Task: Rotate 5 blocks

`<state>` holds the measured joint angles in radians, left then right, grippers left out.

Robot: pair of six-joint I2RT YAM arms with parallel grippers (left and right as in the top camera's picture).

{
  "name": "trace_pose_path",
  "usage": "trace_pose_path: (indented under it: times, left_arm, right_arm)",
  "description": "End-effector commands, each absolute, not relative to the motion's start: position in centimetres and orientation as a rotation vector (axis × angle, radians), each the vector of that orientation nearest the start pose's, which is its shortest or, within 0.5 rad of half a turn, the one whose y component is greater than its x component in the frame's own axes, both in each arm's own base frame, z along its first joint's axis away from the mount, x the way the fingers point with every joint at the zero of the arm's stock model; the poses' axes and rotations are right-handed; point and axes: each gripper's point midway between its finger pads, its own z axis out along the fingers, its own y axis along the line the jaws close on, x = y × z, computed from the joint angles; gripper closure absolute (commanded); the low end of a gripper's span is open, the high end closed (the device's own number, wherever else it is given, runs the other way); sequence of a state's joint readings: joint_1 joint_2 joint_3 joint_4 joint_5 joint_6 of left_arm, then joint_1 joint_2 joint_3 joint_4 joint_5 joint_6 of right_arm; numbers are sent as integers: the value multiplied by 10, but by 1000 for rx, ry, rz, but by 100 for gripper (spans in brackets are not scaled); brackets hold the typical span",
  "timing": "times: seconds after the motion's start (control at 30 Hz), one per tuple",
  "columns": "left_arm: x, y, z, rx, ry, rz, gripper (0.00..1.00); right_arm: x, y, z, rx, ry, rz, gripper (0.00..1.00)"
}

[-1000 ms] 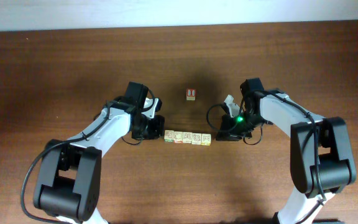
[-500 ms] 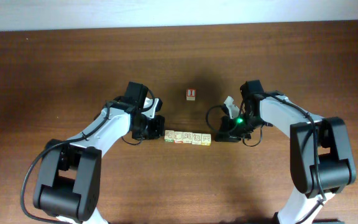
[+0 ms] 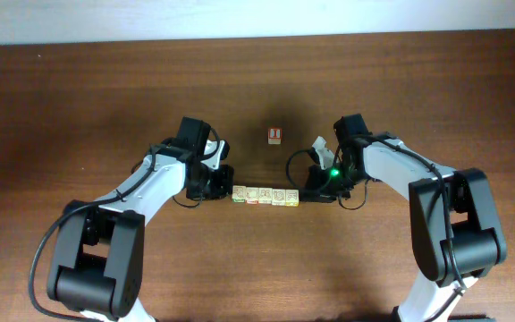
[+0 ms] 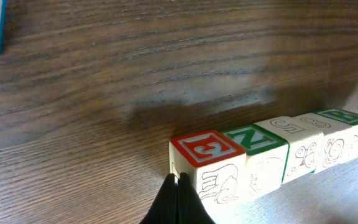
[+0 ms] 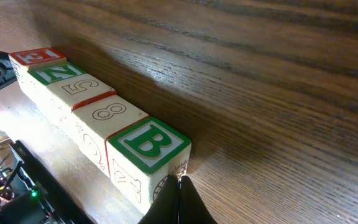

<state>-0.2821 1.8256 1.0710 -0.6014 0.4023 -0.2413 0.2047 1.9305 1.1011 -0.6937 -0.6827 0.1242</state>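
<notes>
We count five blocks [image 3: 265, 196], and they make one row on the one table [image 3: 105, 89]. We count one more cube [image 3: 274, 135], with a red face. We count two arms: one left arm [image 3: 150, 183], one right arm [image 3: 401, 161].

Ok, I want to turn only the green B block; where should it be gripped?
Probably take the B block from above across its two free faces along the row: one side touches the 8 block, and the shut right gripper sits by its outer end.

Dark brown wood-grain table [image 3: 105, 80] w/ pale wall strip [image 3: 240, 18] along far edge.
</notes>
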Motion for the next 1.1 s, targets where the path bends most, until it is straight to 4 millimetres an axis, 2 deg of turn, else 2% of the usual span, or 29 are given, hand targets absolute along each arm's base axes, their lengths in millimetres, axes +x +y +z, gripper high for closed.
trace_pose_path:
  times: [0.0, 0.47, 0.77, 1.07]
  left_arm:
    - [316, -175, 18, 179, 2968, -746, 100]
    - [316, -175, 18, 179, 2968, -746, 100]
    - [316, -175, 18, 179, 2968, -747, 100]
    - [316, -175, 18, 179, 2968, -747, 100]
  right_arm:
    - [297, 192, 27, -189, 2972, 1220, 96]
    - [298, 199, 53, -233, 2909, 1258, 96]
    - [299, 232, 72, -370, 2874, 1248, 96]
    - [301, 253, 88, -451, 2855, 1222, 96]
